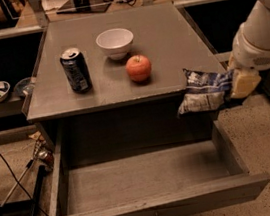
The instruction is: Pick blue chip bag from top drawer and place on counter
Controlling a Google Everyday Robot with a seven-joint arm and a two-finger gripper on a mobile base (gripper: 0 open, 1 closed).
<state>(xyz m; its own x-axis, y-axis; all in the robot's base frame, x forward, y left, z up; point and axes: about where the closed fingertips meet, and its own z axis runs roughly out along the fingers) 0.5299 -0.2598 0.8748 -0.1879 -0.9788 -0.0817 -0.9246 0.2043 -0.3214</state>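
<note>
Gripper (236, 82) at my right, clenched on the end of the one bag (203, 93). The bag hangs in the air by the front right corner of the counter (176, 48), above the one open drawer (140, 211). On the counter I count one can (76, 71), one bowl (115, 42) and one apple (139, 68).

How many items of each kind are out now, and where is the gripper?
Soda can: 1
White bowl: 1
Apple: 1
Blue chip bag: 1, clamped in the gripper beside the counter, at its front right corner
Total: 4
</note>
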